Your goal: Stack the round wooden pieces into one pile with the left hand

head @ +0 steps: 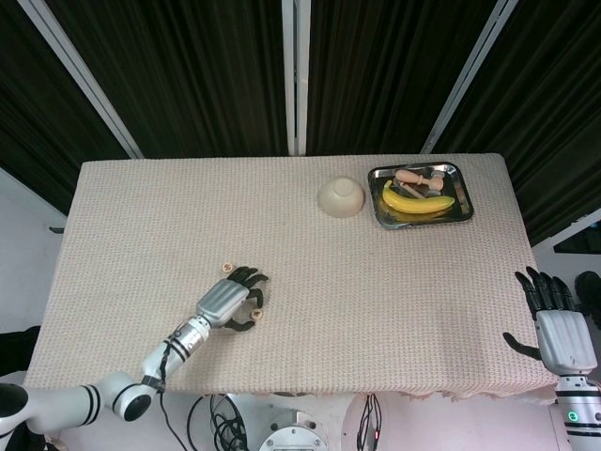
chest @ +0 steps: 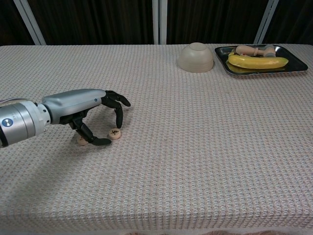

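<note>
Two discs showed in the head view: one (head: 226,269) lay bare on the cloth (head: 141,216) just beyond the L hand (head: 228,300), another (head: 254,315) sat at the hand's fingertips, partly under them. L hand lay low over the cloth near the front edge, fingers curled down around that disc; whether they actually pinched it couldn't be told from above. R hand (head: 561,331) was at the table's front-right corner, well apart from the discs, fingers spread, holding nothing. Bowl (head: 341,197) stood upside down at the back, just left of the tray (head: 464,193), which held a banana (head: 414,203) and small wooden bits.

Chest view: L hand (chest: 93,107) arched over the cloth (chest: 195,147). One marked disc (chest: 115,133) lay flat between thumb (chest: 95,139) and a fingertip right above it; contact unclear, no lift seen. A 2nd disc (chest: 81,142) lay just left, partly hidden behind the thumb. No pile was formed. R hand wasn't seen in this view. Bowl (chest: 195,58) and tray (chest: 222,54) w/ banana (chest: 257,61) sat far back right.
</note>
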{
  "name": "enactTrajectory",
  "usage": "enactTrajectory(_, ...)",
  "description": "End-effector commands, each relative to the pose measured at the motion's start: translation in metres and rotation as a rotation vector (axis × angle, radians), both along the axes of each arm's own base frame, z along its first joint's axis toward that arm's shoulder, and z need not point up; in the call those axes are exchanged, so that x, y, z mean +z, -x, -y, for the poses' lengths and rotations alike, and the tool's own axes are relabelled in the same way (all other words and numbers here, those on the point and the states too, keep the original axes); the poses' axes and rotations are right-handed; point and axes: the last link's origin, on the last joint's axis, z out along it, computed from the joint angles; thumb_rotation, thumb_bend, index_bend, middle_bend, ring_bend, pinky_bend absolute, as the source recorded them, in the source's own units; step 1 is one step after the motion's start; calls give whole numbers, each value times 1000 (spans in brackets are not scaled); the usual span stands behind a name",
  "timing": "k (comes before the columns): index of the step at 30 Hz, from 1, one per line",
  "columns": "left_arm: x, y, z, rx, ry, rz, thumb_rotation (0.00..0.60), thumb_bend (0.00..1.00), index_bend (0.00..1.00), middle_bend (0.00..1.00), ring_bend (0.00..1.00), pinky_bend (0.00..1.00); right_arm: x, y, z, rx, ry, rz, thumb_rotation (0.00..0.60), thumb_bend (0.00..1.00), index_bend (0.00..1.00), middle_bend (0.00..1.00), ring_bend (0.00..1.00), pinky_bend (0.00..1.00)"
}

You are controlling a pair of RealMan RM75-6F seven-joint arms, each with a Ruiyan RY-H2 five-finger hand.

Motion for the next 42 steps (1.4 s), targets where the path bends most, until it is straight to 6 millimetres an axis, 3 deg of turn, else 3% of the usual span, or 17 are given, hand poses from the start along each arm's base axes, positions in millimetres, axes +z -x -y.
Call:
enactTrajectory(1,0,0,0,0,2,2,600,247,468,103,0,0,0,0,0,-1,-1,-1,600,87,0,0,0,0)
enactTrajectory(23,-4,5,0,13,14,5,600,287,503,108,0,0,0,0,0,3,-2,-1,600,87,0,0,0,0)
enactTrajectory(35,42,2,-23,22,-124,56,600,307,516,118,0,0,-1,1,0,2,-3,3,600,87,0,0,0,0)
enactTrajectory(42,50,15,-51,76,-165,-9,600,307,518,121,0,0,-2,0,-1,5,-6,3,600,87,0,0,0,0)
